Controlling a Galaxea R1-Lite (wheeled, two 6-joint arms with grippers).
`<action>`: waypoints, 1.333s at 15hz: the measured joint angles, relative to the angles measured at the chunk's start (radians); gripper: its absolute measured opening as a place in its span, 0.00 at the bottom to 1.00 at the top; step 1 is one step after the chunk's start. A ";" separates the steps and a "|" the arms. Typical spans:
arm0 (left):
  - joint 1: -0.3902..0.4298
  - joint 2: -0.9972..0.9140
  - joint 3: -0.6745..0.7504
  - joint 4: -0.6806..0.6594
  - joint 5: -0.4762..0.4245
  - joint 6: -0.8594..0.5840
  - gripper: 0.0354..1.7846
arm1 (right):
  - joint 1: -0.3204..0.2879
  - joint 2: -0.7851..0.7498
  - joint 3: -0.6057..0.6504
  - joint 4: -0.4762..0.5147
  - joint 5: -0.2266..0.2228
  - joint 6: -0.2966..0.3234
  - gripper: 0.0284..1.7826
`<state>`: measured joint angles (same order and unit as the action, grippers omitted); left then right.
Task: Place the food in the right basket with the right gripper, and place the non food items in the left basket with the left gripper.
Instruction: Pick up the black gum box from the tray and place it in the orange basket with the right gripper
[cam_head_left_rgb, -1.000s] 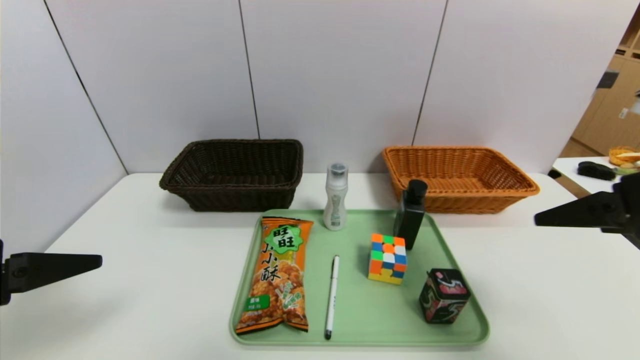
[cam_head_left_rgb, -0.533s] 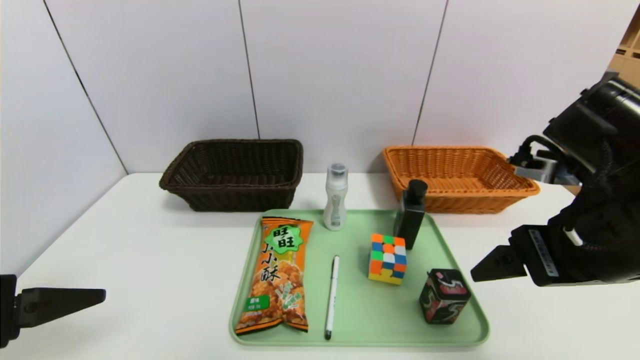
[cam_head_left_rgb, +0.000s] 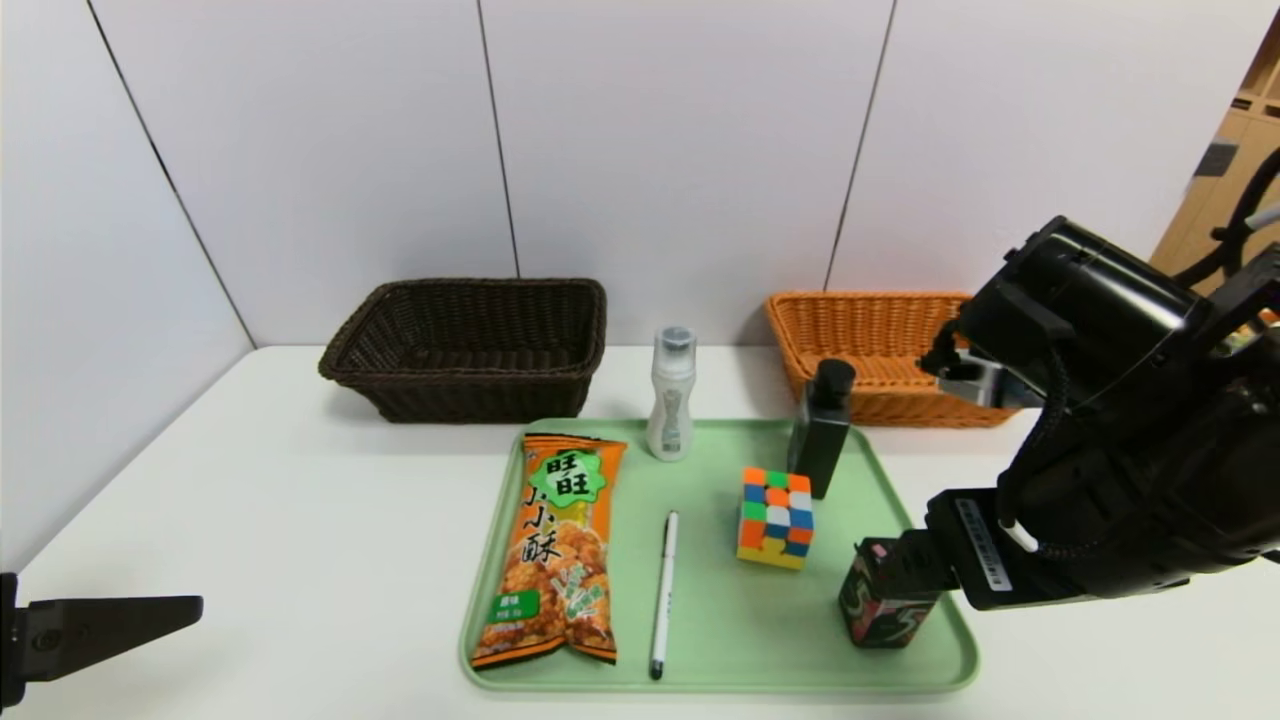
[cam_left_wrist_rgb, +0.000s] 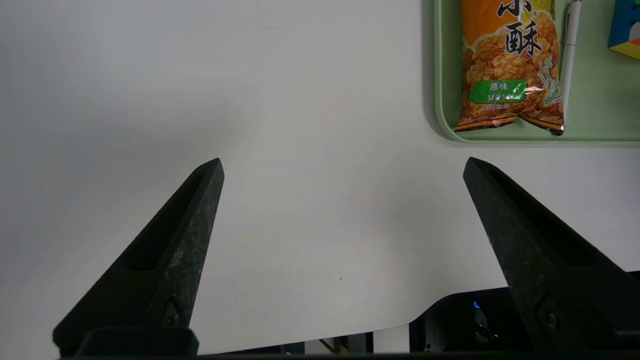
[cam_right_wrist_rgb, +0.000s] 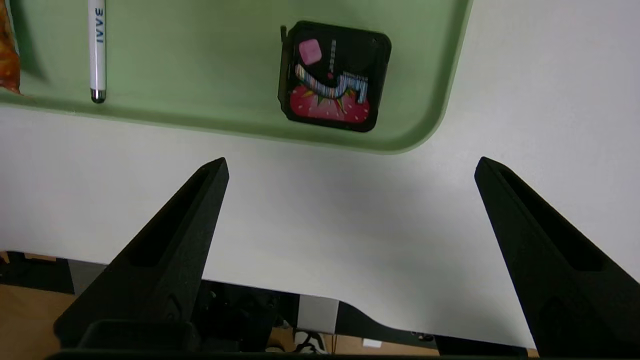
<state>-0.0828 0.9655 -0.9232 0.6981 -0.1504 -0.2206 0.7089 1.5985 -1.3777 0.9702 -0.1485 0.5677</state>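
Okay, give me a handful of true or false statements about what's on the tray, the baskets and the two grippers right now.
1. The dark brown basket holds the pen. False: the pen lies on the green tray, and nothing shows in that basket.
2. The right gripper is open above the table edge, near the small black tin. True.
3. The snack bag lies flat on the tray's left side. True.
4. The Rubik's cube sits in the orange basket. False: it is on the tray, beside the black bottle.
5. The left gripper grips the snack bag. False: it is open over bare table.
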 joint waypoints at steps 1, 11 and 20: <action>-0.001 -0.001 0.000 -0.001 0.000 0.002 0.94 | 0.004 0.015 0.001 -0.010 -0.026 0.002 0.95; -0.005 -0.011 0.016 -0.005 -0.004 0.006 0.94 | 0.019 0.178 -0.001 -0.089 -0.055 0.057 0.95; -0.005 -0.072 0.074 0.000 -0.010 0.007 0.94 | 0.006 0.239 0.005 -0.090 -0.047 0.107 0.64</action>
<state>-0.0874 0.8932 -0.8491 0.6981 -0.1600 -0.2134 0.7153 1.8377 -1.3726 0.8802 -0.1957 0.6749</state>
